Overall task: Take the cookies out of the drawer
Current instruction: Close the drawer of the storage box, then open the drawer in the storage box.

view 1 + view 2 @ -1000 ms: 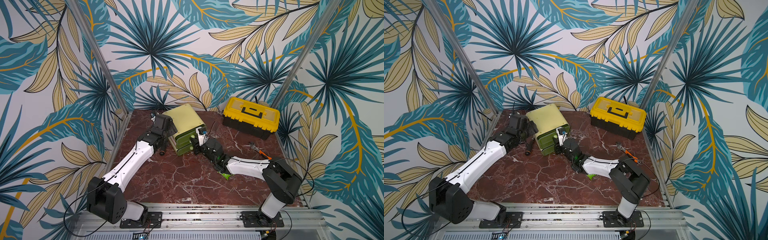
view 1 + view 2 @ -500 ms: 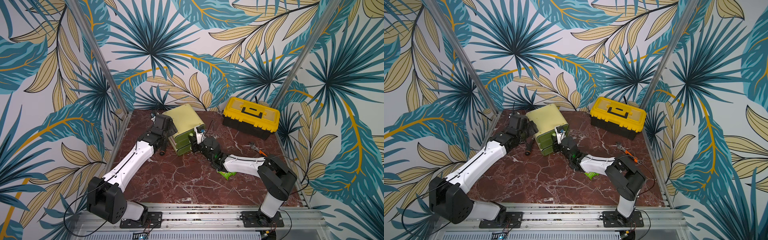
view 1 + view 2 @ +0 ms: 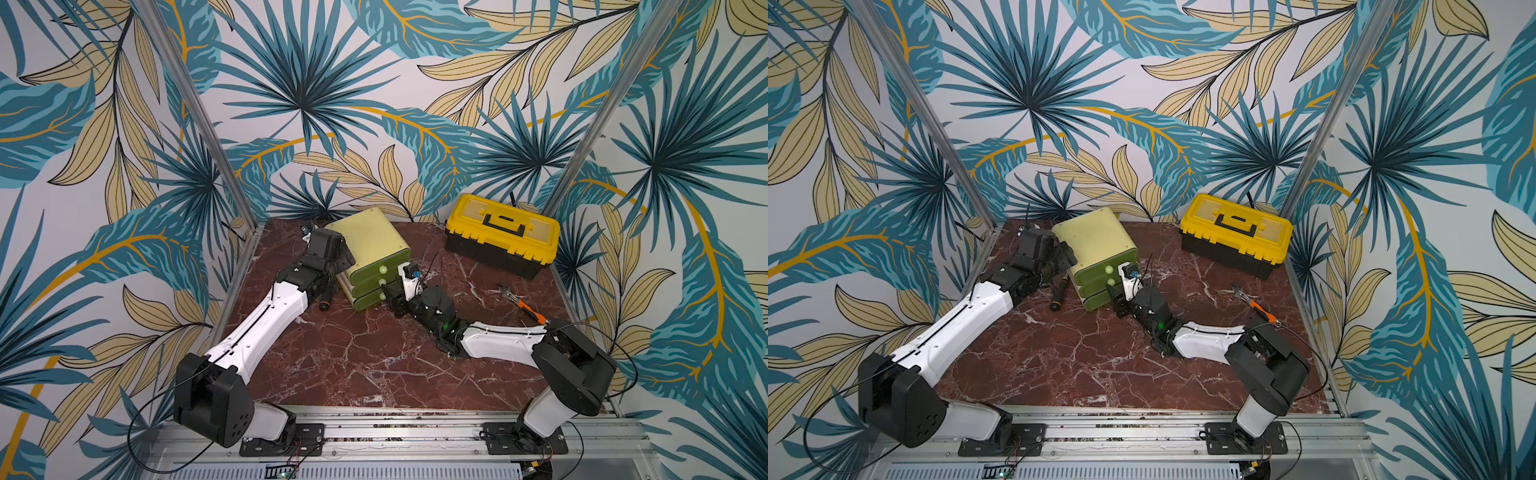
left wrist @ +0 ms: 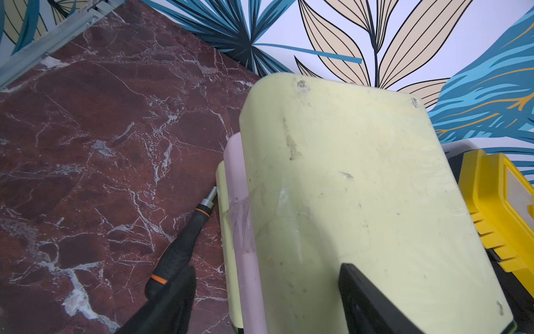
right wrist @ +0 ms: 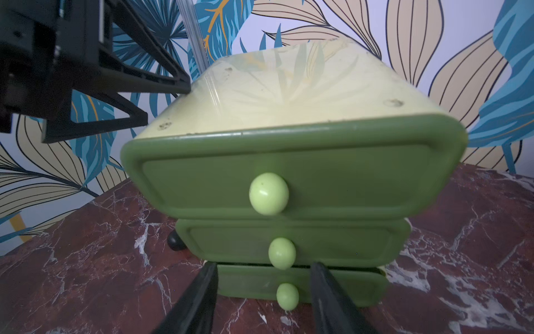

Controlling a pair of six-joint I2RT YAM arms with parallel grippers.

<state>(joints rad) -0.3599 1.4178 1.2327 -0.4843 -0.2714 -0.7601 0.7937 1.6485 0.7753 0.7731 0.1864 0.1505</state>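
The pale yellow-green cabinet (image 3: 370, 241) (image 3: 1096, 237) has three green drawers, all shut. No cookies show in any view. My right gripper (image 5: 263, 269) (image 3: 392, 295) is open at the front of the bottom drawer (image 5: 248, 283). That drawer's light green knob (image 5: 287, 296) sits between the fingers, untouched. My left gripper (image 4: 268, 303) (image 3: 336, 257) is open at the cabinet's left top edge. One finger (image 4: 370, 300) lies on the top face; the other hangs beside the wall.
A black screwdriver (image 4: 179, 251) (image 3: 326, 301) lies on the marble against the cabinet's left side. A yellow and black toolbox (image 3: 500, 235) stands at the back right. An orange-handled tool (image 3: 525, 305) lies near the right edge.
My right gripper's jaws have opened and it has sunk to the bottom drawer. A bright green thing under the right forearm no longer shows. The left arm has not moved.
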